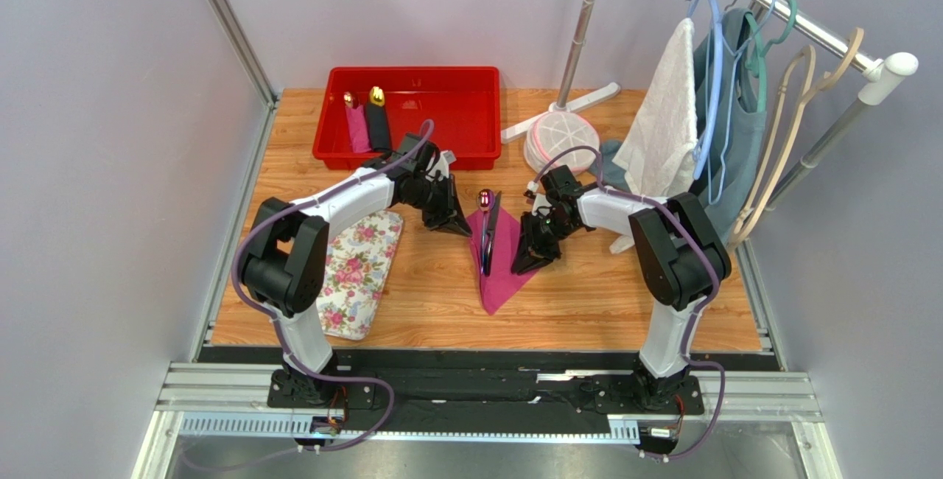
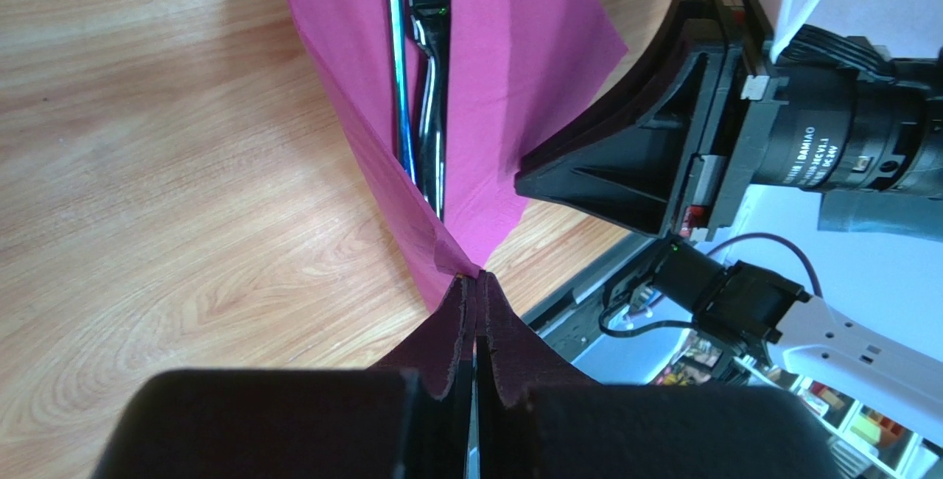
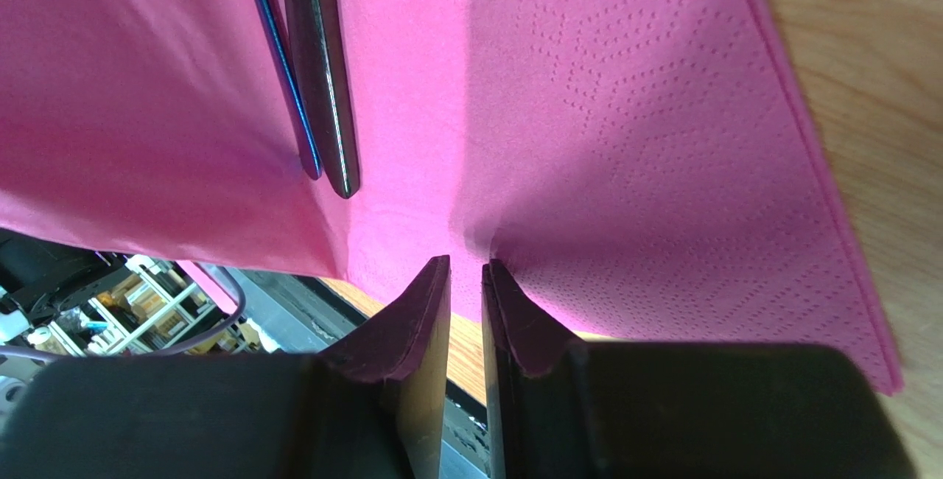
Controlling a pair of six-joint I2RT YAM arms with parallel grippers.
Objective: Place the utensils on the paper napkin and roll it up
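We see the paper napkin (image 1: 500,269) near the middle of the table (image 1: 620,291), between the two arms, drawn into a narrow shape whose point faces the near edge. The utensils (image 1: 488,230) lie along it, running near to far, with a shiny purple head poking past the napkin's far end. From the left wrist view, the left claw (image 2: 476,300) is closed tight on a corner of the napkin, and the sheet rises from the wood up to that pinch, folding partly over the dark handles. The right claw (image 3: 465,269) sits at the napkin's right edge. Its fingers (image 3: 434,286) stand a narrow gap apart, and the paper puckers just in front of them, but we cannot tell whether they truly hold the sheet or only touch it. In that view two slender handle ends rest on the pink paper just to the left of the claw. To the left of the napkin, well apart from it, a floral cloth (image 1: 360,269) lies on the table. At the far edge is a red bin (image 1: 465,98) holding a pink roll (image 1: 356,125) and a black roll (image 1: 379,123), each with a gold head sticking out. On the right, a white towel (image 1: 664,125) hangs from a clothes rack.
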